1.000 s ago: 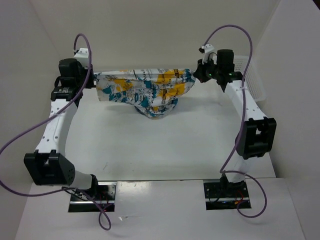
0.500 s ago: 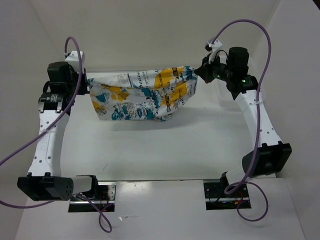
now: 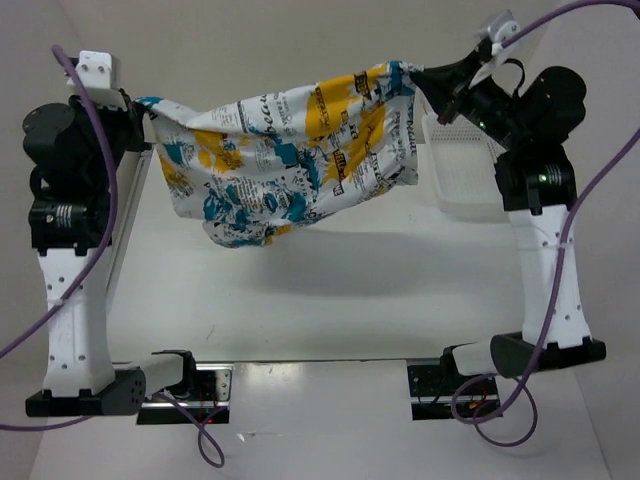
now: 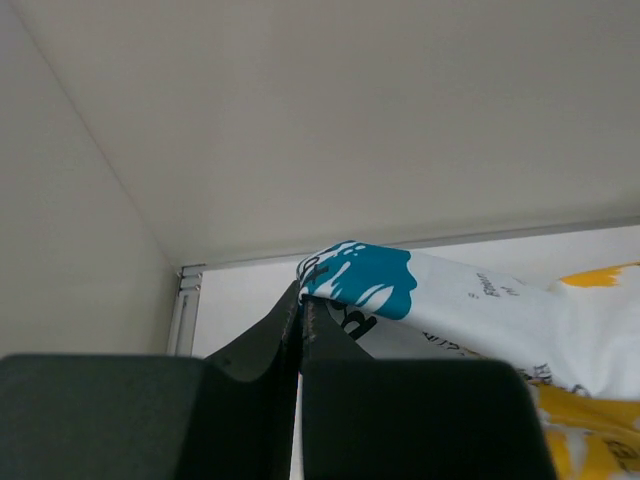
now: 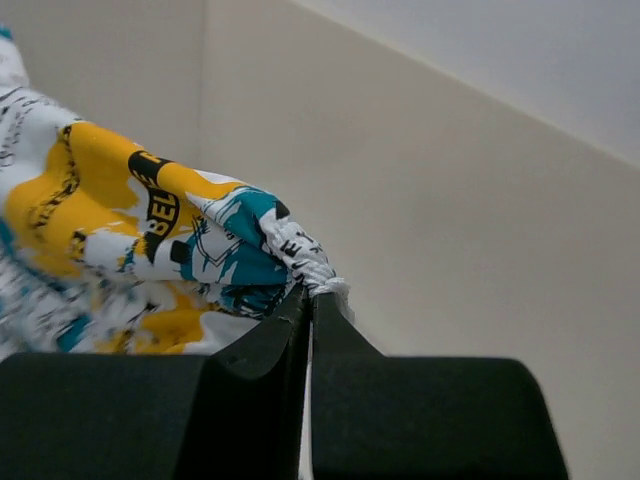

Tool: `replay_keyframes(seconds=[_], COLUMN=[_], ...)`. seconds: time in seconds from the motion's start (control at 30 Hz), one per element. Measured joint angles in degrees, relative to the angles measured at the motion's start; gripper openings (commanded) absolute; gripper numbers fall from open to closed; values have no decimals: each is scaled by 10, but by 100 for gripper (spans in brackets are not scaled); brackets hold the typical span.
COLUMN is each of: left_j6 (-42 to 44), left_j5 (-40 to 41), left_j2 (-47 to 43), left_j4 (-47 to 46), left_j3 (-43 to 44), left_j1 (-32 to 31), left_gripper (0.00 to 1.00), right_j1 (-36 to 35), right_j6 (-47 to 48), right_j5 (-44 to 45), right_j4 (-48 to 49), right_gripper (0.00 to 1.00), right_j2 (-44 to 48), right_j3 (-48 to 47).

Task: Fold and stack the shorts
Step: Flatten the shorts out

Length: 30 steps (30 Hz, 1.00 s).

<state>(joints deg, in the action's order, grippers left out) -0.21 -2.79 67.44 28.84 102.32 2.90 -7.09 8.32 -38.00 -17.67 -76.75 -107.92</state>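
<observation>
Both arms are holding the thing up in the air right now. The left gripper [image 4: 302, 300] is pinching completely closed on a teal-printed corner of the shorts [image 3: 290, 150], with fabric poking out right at its tips. The right gripper [image 5: 310, 292] is doing the same on the opposite corner, jaws squeezed together on a small bunched white edge. Between the two hands the garment is hanging like a banner. Its top edge is running fairly taut from one hand to the other, and the rest is drooping beneath them, sagging lowest nearer the left hand. What's worrying me is that both grips are tiny bites on thin, crinkly cloth. If the arms are pulling any wider apart, I reckon a corner could slip out and the whole thing would swing to the other hand and drop in a heap. It's also hanging rumpled rather than flat, so laying it down like this could be trapping wrinkles in the fold. Below the hands, the white table [image 3: 330, 300] is showing the cloth's soft shadow, so the shorts look to be hanging off it. Just under and beyond the right hand a white mesh basket [image 3: 465, 180] is sitting close enough that a trailing hem might snag it. Past both hands, plain white walls [image 3: 300, 40] are boxing in the space.
</observation>
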Motion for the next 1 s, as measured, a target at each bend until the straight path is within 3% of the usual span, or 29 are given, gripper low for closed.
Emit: replay_keyframes(seconds=[0.17,0.3,0.43,0.53,0.77,0.93,1.0], left_j6=[0,0,0,0,1,0,0], left_j5=[2,15,8,-18,-94,-122,-121], left_j2=[82,113,97,64,-47,23,52], left_j4=[-8,3,15,33,92,124,133], left_j3=[12,13,21,9,-229,-402,-440], left_j1=[-8,-12,-12,-12,-29,-42,-42], left_gripper=[2,0,0,2,20,22,16], right_j1=[0,1,1,1,1,1,1], right_j6=[-15,-14,-2,33,134,133,125], right_j5=[41,59,47,37,38,76,93], right_j4=[30,4,-17,-34,-66,-66,-65], right_gripper=[0,0,0,0,0,0,0], right_j2=[-121,-178,-145,-61,143,104,83], right_j3=[-78,-73,-15,82,390,521,546])
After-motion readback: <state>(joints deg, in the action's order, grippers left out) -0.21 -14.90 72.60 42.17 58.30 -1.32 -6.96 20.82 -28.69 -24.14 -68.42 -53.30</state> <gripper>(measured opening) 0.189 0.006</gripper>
